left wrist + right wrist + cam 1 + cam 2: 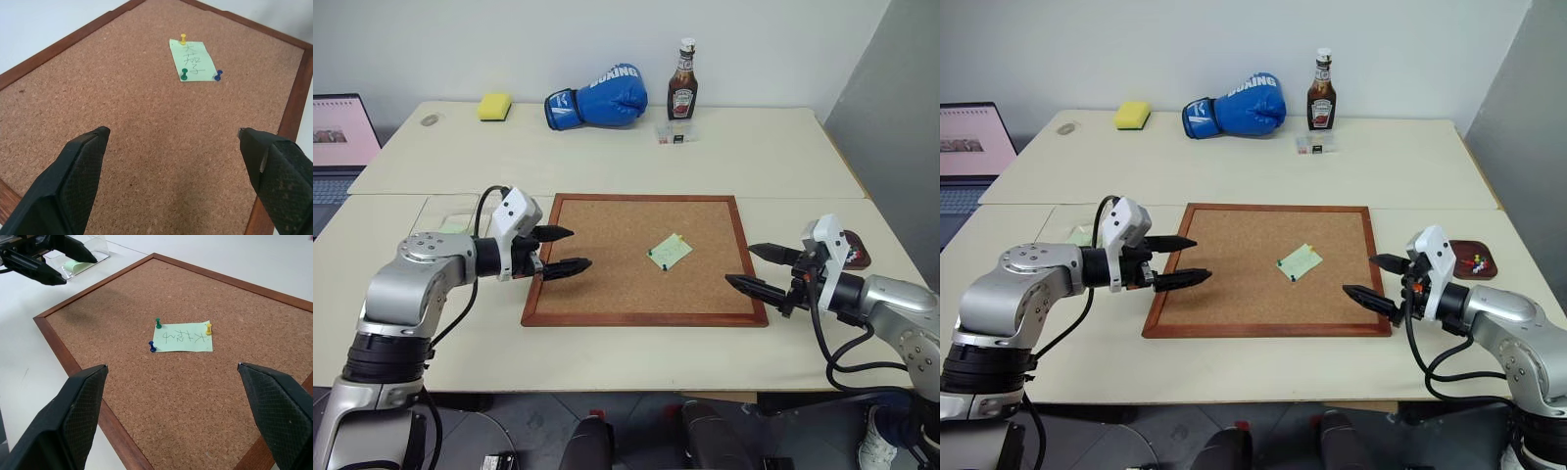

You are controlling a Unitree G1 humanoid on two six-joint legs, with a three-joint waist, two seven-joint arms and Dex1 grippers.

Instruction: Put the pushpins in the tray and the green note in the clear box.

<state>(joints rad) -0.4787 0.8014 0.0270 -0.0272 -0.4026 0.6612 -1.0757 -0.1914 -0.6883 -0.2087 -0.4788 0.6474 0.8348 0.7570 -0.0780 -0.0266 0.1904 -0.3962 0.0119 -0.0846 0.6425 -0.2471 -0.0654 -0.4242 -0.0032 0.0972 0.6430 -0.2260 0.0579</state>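
Nearest the viewer, two robot arms reach inward over a pale counter (636, 362). On the left, the left end effector (560, 251) hangs over the left edge of a wood-framed cork board (607, 264), its two black fingers spread wide and holding nothing. On the right, the right end effector (1371, 278) hangs at the board's right edge, fingers likewise spread and empty. Near the board's centre lies the green note (183, 337), bearing handwriting and fixed by three pushpins (158, 323): one green, one blue, one yellow. Just right of the right arm sits the tray (1474, 260), holding a few pins. Left of the board sits the clear box (445, 220), a pale green sheet inside. Farther back stand a yellow sponge (494, 106), a blue boxing glove (599, 101), a sauce bottle (683, 83) and a small clear container (675, 133).
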